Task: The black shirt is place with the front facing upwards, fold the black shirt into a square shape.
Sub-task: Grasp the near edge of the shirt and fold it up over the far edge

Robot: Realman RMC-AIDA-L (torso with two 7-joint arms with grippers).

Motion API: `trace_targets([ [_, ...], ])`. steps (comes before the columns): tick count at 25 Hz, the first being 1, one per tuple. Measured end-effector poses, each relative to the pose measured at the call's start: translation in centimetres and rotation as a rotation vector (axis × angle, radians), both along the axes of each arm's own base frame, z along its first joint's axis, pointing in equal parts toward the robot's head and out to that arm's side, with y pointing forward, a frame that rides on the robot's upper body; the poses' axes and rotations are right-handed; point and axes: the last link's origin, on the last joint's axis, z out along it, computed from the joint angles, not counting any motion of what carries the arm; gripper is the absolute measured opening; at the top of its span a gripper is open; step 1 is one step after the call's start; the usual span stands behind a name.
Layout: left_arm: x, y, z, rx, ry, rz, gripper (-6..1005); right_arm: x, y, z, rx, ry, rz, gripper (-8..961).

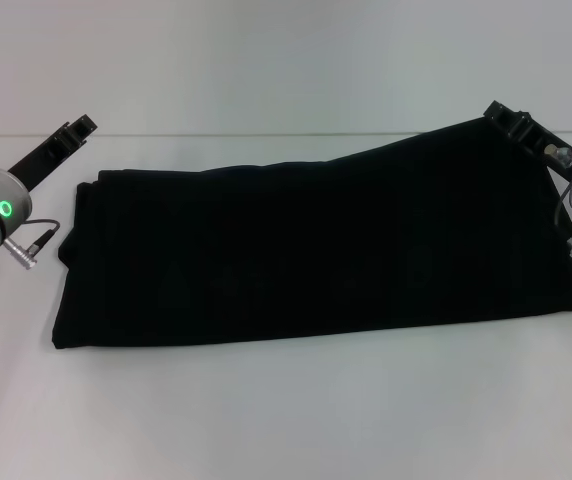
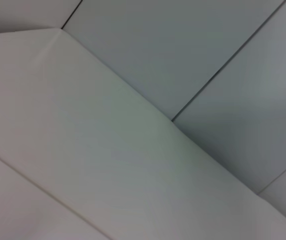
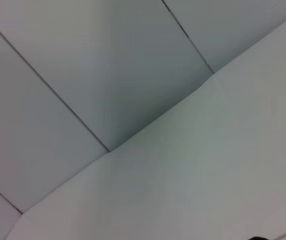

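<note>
Although no lettering is seen, the black shirt (image 1: 316,255) is laid as a wide folded band across the white desk (image 1: 286,420). The left hand (image 1: 78,128) is held just beside its far-left corner; its opening cannot be told. Limp, light cloth is judged, best pinched at corners. The right hand (image 1: 506,115) is met by the raised far-right corner, grip unclear.
</note>
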Motion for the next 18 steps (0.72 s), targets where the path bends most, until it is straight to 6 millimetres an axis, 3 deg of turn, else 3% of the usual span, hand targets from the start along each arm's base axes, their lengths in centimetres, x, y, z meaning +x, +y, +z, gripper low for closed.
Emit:
trace_targets([
  [2, 0.1, 0.0, -0.1, 0.000, -0.008, 0.001, 309, 0.1, 0.1, 0.1, 0.004, -0.002, -0.014, 424],
  [11, 0.8, -1.7, -1.2, -0.080, -0.032, -0.149, 739, 0.4, 0.4, 0.5, 0.005, -0.024, -0.036, 706],
  [18, 0.0, -4.1, -1.9, -0.113, -0.081, -0.199, 817, 1.4, 0.3, 0.2, -0.021, -0.078, -0.087, 862],
])
